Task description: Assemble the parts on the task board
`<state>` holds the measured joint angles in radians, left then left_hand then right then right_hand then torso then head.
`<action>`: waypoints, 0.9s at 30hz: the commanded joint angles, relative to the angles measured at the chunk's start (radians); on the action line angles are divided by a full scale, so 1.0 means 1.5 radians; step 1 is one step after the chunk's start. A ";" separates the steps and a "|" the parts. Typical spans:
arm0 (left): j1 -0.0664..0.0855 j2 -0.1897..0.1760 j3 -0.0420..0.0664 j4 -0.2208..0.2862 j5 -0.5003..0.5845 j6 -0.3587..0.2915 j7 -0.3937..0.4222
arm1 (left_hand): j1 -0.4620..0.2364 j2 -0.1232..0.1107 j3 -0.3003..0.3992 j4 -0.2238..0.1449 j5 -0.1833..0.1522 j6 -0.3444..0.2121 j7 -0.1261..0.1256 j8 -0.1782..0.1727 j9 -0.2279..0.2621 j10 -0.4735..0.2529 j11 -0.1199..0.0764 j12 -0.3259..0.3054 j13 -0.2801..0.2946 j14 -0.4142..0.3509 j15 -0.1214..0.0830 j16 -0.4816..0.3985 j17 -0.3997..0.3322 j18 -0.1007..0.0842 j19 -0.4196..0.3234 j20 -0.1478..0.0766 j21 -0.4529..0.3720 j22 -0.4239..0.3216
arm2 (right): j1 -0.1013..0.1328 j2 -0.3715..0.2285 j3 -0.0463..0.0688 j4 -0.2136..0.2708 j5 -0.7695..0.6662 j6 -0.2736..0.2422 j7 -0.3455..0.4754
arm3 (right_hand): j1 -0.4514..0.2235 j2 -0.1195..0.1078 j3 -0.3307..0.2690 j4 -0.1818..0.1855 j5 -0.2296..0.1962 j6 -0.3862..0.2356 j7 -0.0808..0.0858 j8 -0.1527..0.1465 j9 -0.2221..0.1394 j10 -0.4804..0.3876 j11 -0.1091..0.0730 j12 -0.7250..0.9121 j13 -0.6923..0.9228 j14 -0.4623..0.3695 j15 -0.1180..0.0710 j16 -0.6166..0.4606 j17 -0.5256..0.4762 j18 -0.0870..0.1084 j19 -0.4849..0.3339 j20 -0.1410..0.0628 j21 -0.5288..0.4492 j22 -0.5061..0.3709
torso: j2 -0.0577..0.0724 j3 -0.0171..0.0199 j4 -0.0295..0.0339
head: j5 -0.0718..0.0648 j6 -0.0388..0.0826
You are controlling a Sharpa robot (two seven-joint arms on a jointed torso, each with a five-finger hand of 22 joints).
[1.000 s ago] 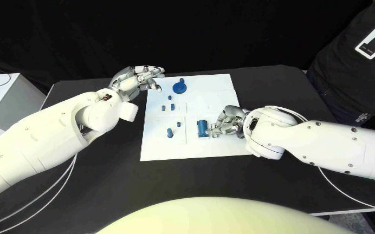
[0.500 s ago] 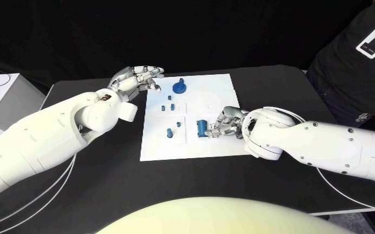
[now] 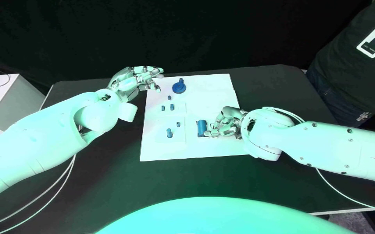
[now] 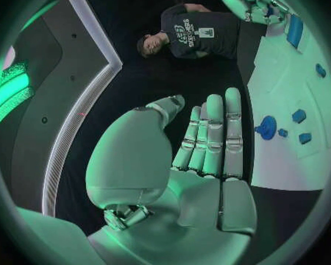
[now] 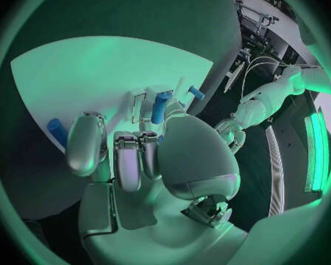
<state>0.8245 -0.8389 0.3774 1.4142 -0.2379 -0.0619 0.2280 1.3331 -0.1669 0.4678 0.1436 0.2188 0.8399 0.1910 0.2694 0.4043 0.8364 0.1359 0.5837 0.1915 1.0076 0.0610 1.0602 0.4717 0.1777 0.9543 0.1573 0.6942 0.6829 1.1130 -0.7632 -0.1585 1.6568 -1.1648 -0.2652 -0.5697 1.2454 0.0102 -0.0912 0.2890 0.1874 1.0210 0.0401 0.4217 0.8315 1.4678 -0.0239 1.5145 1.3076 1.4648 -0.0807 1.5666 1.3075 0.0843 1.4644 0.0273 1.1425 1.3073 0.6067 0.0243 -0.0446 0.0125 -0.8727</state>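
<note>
1. Table (image 3: 94, 180): black, with the white task board (image 3: 211, 96) lying flat at its middle, between the two hands.
2. Left hand (image 3: 139, 79): poised at the board's far left corner. Fingers (image 4: 213, 135) straight and side by side, thumb standing apart; nothing held.
3. Right hand (image 3: 225, 123): set low on the board's near right part. Fingers (image 5: 129, 159) curled down beside a blue cylinder (image 3: 201, 128); the wrist view shows its end poking out past the fingertips. It is not gripped.
4. Round blue part with an upright stem (image 3: 180, 87): stands on the board just beside the left fingertips, not touching them.
5. Small blue pegs (image 3: 167, 103): a cluster mid-board, between the two hands.
6. Single blue peg (image 3: 169, 132): just beyond the right fingertips, past the cylinder, apart from it.
</note>
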 commanded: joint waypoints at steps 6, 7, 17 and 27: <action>0.000 0.001 0.000 -0.001 -0.002 0.011 0.004 | 0.000 0.004 -0.001 0.005 0.001 -0.005 0.001 0.003 0.001 -0.004 -0.001 0.003 -0.001 -0.004 0.002 0.001 0.001 0.003 0.005 0.002 -0.002 -0.001 | 0.003 -0.028 0.004 0.021 0.045 -0.043 0.066 | 0.003 0.000 -0.011 0.001 0.008 -0.024 0.011 -0.023 -0.013 0.052 0.005 0.005 0.153 0.071 0.001 0.003 0.176 -0.006 0.003 0.000 -0.006 0.037 | -0.001 0.0002 -0.0001 | 0.001 0.000; 0.000 0.001 0.000 -0.001 -0.002 0.011 0.004 | 0.000 0.005 -0.002 0.007 0.001 -0.006 0.001 0.004 0.001 -0.005 -0.001 0.003 -0.001 -0.004 0.003 0.002 0.001 0.003 0.005 0.002 -0.004 -0.002 | 0.005 -0.032 0.005 0.024 0.052 -0.045 0.072 | 0.003 0.000 -0.011 0.001 0.008 -0.025 0.012 -0.024 -0.014 0.052 0.005 0.005 0.153 0.071 0.002 0.003 0.175 -0.006 0.003 0.001 -0.006 0.037 | -0.001 0.0000 -0.0002 | 0.000 0.000; 0.000 0.001 0.000 -0.003 -0.002 0.010 0.004 | 0.000 0.005 -0.002 0.007 0.001 -0.006 0.001 0.004 0.001 -0.005 -0.001 0.003 -0.001 -0.004 0.003 0.002 0.001 0.003 0.005 0.002 -0.004 -0.002 | 0.050 -0.088 0.011 0.003 0.104 0.010 0.095 | 0.048 0.001 -0.020 -0.001 0.009 -0.039 0.036 -0.105 -0.071 0.051 0.026 0.002 0.152 0.068 0.020 -0.003 0.163 -0.001 -0.006 0.017 -0.039 0.028 | -0.003 -0.0007 -0.0036 | -0.009 0.000; 0.000 0.000 0.000 -0.002 -0.002 0.010 0.004 | 0.000 0.004 -0.002 0.008 0.001 -0.006 0.001 0.004 0.001 -0.005 -0.001 0.004 -0.001 -0.004 0.003 0.002 0.001 0.003 0.005 0.002 -0.004 -0.002 | 0.060 -0.127 0.010 -0.009 -0.027 0.099 0.033 | 0.045 -0.040 -0.044 0.003 -0.024 0.010 0.024 -0.098 -0.075 0.046 0.017 -0.009 0.144 0.067 0.013 -0.004 0.160 0.000 -0.005 0.014 -0.044 0.029 | -0.002 -0.0005 -0.0044 | -0.017 0.000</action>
<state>0.8245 -0.8394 0.3770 1.4097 -0.2388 -0.0610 0.2273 1.3331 -0.1669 0.4651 0.1520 0.2188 0.8363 0.1946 0.2694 0.4043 0.8364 0.1359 0.5837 0.1916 1.0076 0.0610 1.0601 0.4717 0.1776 0.9580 0.1610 0.6942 0.6814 1.2022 -0.9511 -0.1432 1.6451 -1.1063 -0.2048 -0.4781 1.3229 -0.0522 -0.1528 0.2954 0.1568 1.0313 0.0764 0.2706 0.7180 1.4659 0.0103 1.5041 1.3091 1.4666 -0.0571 1.5664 1.3074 0.0843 1.4553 0.0436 1.0782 1.3079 0.6024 0.0237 -0.0505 -0.0097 -0.8727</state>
